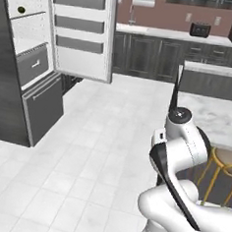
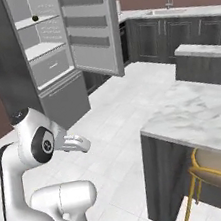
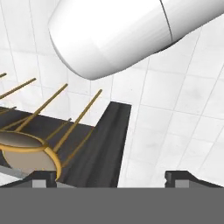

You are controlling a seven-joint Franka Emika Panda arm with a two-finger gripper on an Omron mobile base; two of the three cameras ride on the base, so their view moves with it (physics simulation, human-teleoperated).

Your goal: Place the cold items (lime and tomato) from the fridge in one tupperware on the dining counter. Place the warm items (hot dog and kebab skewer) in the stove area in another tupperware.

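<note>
White tiled floor (image 1: 85, 150) spreads across the middle. At the upper left, a grey fridge (image 2: 50, 66) stands with its door (image 1: 82, 31) swung open. Dark cabinets (image 1: 152, 56) run under a pale worktop along the reddish back wall (image 1: 160, 13). A marble-topped island (image 2: 199, 113) sits right, a gold stool (image 2: 214, 177) tucked beside it.

Your arm (image 1: 181, 192) is built of smooth, glossy white shells, rounded and bulbous at each link. Dark, nearly black bands mark the joints, and a black stripe runs slantwise along one link. One joint ends in a round dark cap (image 1: 179, 114) with a small light mark; another dark disc (image 2: 46, 144) carries a pale ring. You see two small dark fingertips (image 3: 43, 178).
</note>
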